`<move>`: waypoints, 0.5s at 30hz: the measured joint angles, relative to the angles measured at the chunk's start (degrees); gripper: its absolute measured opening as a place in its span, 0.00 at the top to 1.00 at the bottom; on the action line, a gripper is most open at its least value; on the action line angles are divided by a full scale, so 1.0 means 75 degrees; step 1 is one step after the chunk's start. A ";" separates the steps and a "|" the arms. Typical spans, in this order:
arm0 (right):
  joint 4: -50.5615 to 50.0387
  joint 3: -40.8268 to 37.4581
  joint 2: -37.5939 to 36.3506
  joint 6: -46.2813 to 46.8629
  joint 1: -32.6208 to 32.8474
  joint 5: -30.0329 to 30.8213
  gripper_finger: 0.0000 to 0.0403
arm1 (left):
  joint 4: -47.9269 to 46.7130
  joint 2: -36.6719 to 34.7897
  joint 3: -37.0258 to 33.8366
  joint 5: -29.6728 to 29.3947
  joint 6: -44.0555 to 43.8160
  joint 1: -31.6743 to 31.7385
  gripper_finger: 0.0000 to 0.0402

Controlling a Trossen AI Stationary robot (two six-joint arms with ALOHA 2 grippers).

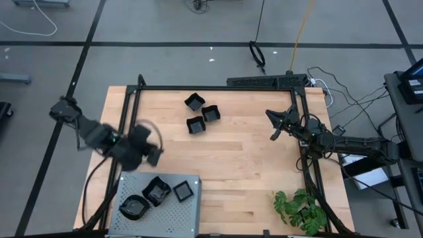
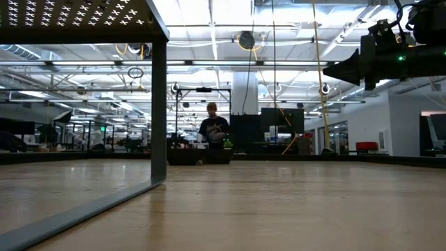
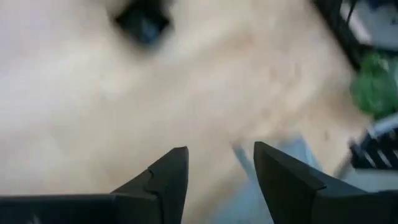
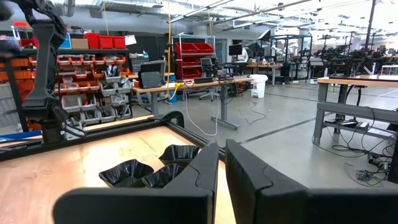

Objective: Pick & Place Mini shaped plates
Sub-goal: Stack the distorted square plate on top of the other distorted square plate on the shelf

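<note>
Three glossy black mini plates (image 1: 195, 124) (image 1: 211, 112) (image 1: 193, 101) rest flat in a cluster on the wooden table toward its far edge; the right wrist view shows them (image 4: 127, 173) ahead of the fingers. Three more plates (image 1: 157, 190) (image 1: 183, 192) (image 1: 133, 207) lie in the grey perforated tray (image 1: 178, 215) at the near left corner. My left gripper (image 1: 151, 151) (image 3: 221, 165) hovers open and empty over the table's left side, just beyond the tray's far edge. My right gripper (image 1: 273, 125) (image 4: 222, 162) waits shut at the right side, pointing toward the plate cluster.
A black metal frame (image 1: 218, 87) runs along the table's far and side edges. A green plant (image 1: 299, 208) sits at the near right corner. Bare wood lies between the plate cluster and the tray. A person (image 2: 212, 129) stands far off in the room.
</note>
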 joint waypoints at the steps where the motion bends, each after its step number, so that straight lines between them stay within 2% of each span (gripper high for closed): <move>1: 0.0000 0.0000 0.0003 0.0000 0.0000 0.0000 0.96 | 0.0117 -0.0066 0.0000 -0.0171 0.0560 0.0407 0.54; 3: 0.0000 -0.0001 0.0001 0.0001 0.0002 0.0000 0.96 | 0.0461 -0.0139 0.0000 -0.0395 0.1407 0.1317 0.54; 5: 0.0000 0.0000 0.0002 0.0001 0.0003 0.0000 0.96 | 0.0850 -0.0143 0.0000 -0.0287 0.2069 0.2356 0.54; 9: -0.0001 0.0000 0.0003 0.0003 0.0001 -0.0002 0.96 | 0.1649 0.0237 0.0000 0.0974 0.2928 0.4293 0.54; 11: 0.0001 -0.0001 0.0000 0.0001 0.0003 -0.0002 0.96 | 0.1758 0.0630 -0.0001 0.1443 0.3197 0.4978 0.54; 15: 0.0000 0.0000 0.0000 0.0000 0.0002 0.0000 0.96 | 0.1637 0.1490 -0.0006 0.1426 0.3557 0.5837 0.54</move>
